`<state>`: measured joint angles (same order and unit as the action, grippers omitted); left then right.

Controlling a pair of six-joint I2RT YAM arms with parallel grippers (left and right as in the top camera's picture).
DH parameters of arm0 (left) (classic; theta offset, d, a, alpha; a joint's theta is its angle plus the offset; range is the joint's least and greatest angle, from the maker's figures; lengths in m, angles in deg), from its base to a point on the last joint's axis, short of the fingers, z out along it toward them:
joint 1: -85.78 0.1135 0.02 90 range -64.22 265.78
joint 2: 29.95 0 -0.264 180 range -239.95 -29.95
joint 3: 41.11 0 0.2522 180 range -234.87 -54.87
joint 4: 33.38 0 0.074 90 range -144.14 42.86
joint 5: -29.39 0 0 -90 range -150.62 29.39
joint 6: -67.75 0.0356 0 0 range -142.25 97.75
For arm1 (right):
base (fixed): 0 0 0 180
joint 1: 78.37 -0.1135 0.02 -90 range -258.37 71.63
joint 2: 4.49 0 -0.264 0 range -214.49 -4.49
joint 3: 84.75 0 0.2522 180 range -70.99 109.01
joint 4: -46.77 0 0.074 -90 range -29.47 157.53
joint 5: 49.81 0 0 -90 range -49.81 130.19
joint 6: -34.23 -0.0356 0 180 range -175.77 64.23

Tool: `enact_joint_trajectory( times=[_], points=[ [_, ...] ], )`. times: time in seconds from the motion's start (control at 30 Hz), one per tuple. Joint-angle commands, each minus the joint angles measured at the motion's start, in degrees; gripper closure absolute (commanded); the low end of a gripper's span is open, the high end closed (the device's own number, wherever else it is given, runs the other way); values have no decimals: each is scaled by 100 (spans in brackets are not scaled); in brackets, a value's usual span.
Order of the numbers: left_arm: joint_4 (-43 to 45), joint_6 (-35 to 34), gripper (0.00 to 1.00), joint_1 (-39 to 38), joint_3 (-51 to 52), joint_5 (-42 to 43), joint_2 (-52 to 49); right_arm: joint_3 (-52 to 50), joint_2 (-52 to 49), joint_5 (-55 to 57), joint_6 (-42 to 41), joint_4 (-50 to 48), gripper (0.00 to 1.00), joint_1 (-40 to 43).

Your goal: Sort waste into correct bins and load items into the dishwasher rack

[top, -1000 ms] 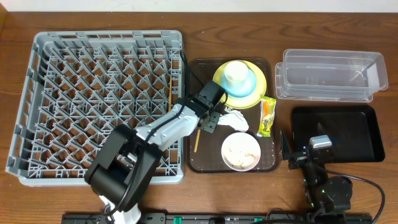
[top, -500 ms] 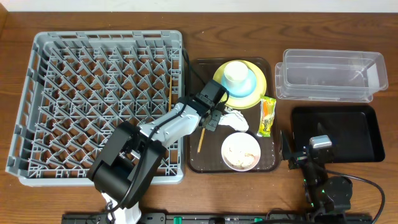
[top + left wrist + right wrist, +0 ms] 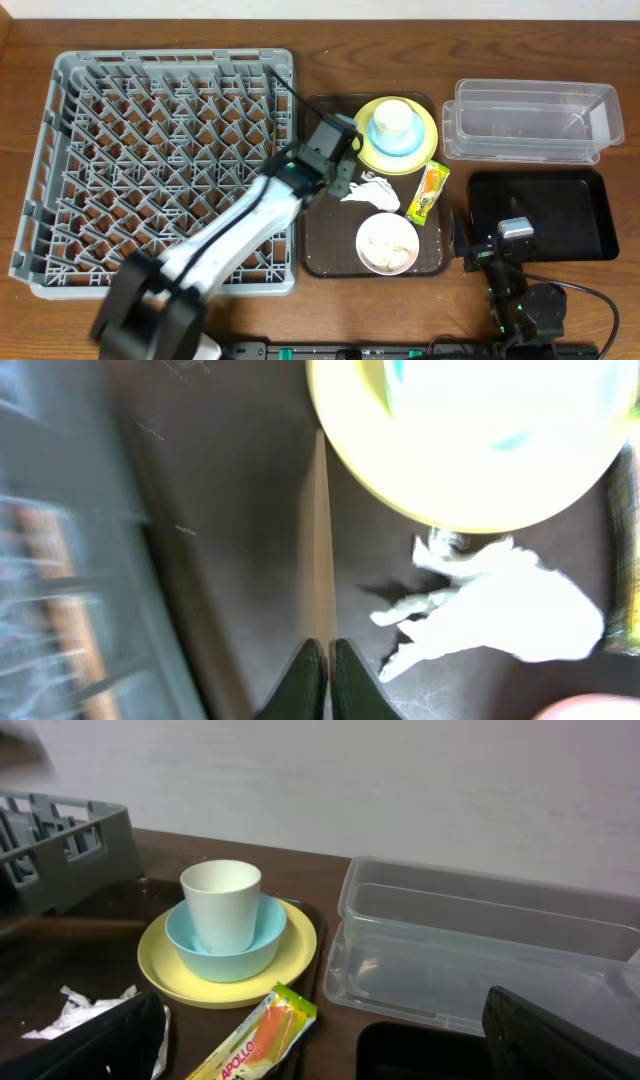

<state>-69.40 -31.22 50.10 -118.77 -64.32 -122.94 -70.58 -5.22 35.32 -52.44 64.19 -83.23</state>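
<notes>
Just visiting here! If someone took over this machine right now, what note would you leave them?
Left gripper: fingers shut on a chopstick over the brown tray.
Right gripper: open, near the black tray.
Cup, blue dish and yellow plate stacked, plus rice bowl, napkin and wrapper, all on the brown tray.
Done: nothing in the clear tub or black tray; no dishes in the rack.
Left: nearly everything.

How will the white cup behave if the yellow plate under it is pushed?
The white cup stands upright, loose in the light blue dish, so it could wobble or tip. The dish merely rests on the smooth-looking yellow plate, so it may slide.
</notes>
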Motion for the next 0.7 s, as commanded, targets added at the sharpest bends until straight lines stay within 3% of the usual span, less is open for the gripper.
enact_joint_trajectory(
  times=[0.0,0.13,0.27,0.5,0.53,0.67],
  points=[
    [-170,-120,92,26,-151,-859,706,-9,13,35,-70,24,1,68],
    [-481,-125,92,33,-149,-1626,1322,-9,13,35,-70,24,1,68],
    [-809,-175,90,31,-149,-1779,1556,-9,13,35,-70,24,1,68],
    [-914,-247,83,24,-72,-446,1327,-9,13,35,-70,24,1,68],
    [-933,-247,77,24,-72,-219,1261,-9,13,35,-70,24,1,68],
    [-1163,-249,73,24,-72,540,992,-9,13,35,-70,24,1,68]
  ],
)
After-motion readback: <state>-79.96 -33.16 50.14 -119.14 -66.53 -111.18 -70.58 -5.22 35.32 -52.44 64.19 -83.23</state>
